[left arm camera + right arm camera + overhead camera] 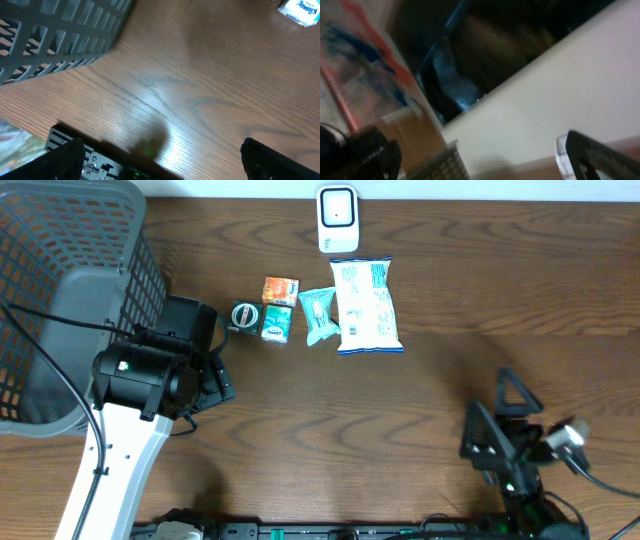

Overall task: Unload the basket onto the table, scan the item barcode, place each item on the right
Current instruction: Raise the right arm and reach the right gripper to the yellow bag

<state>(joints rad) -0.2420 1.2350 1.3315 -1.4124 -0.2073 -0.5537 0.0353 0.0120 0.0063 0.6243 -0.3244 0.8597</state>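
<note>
While both grippers were held wide, the packets were found at upper centre, below the scanner, up-right of the left gripper; the right gripper was judged farther, lower right.

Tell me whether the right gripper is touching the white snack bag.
Apart. Overhead view shows wide bare table between the right gripper and the white snack bag.

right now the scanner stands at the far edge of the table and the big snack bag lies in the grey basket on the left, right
Not quite. The snack bag is not in the grey basket. It lies flat on the table, just in front of the scanner. The overhead view shows this. The rest holds: the scanner stands at the far edge and the basket is on the left.
</note>
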